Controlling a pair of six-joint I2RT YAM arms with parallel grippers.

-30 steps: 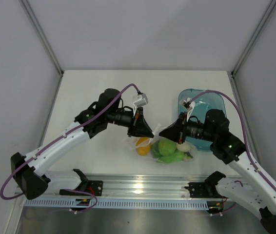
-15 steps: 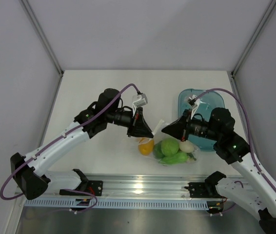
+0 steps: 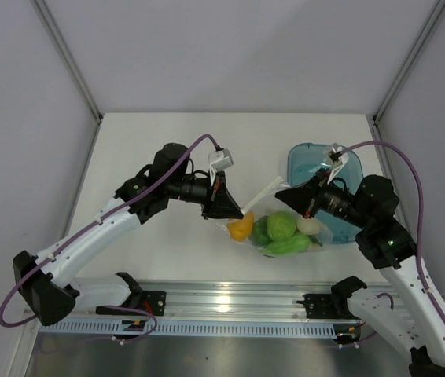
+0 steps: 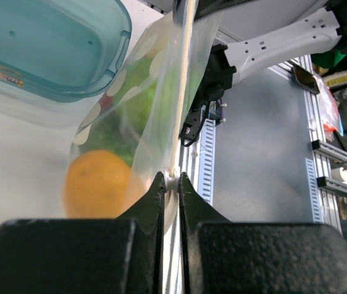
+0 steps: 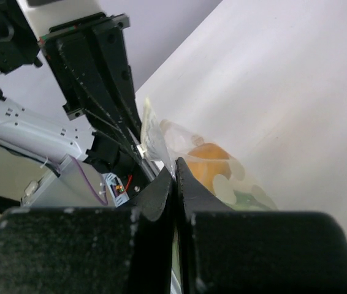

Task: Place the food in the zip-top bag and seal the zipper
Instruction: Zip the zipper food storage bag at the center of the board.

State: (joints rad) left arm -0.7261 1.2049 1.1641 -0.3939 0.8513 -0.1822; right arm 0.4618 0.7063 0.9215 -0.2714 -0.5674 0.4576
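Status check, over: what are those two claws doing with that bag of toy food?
Left claw and right claw both shut on the zipper. Bag stretched between them, food inside. Teal tray alongside, nothing blocking.

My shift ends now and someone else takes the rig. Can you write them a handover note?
Left gripper: jaws shut on one end of the zipper.
Right gripper: jaws shut partway along the zipper, sliding along it away from the left gripper.
Zip-top bag is stretched between them, beside the teal tray.
Done: the food in view is inside the bag.
To do: confirm the zipper is pressed closed along its length; I cannot tell.
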